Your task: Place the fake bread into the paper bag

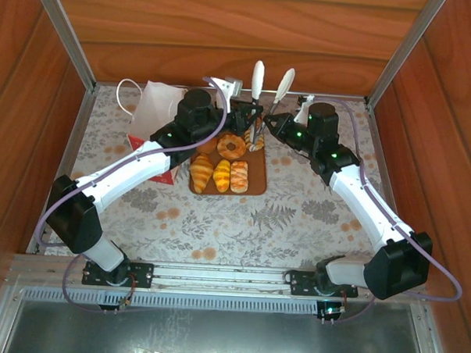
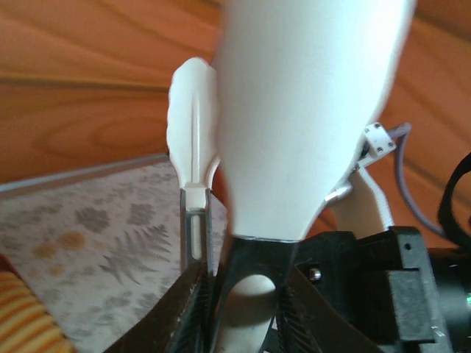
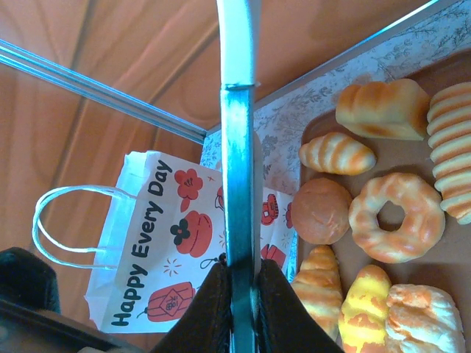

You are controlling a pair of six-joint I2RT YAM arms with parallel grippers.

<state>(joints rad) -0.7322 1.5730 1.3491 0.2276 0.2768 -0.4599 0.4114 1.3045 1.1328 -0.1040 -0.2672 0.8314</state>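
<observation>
Jaws of the right gripper [image 3: 241, 278] clamp the upright tongs [image 3: 238, 184], those of the left gripper [image 2: 246, 285] flank a handle, grip unclear; the fake bread [image 1: 221, 174] lies just nearward, the paper bag [image 1: 152, 106] leftward.

floral table [image 1: 296, 218] with brown board [image 1: 257, 179] and paper bag [image 1: 155, 104]

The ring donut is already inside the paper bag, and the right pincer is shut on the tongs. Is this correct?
No: the ring donut lies on the brown board, outside the paper bag, as the right wrist view shows. The right pincer is indeed shut on the tongs.
</observation>
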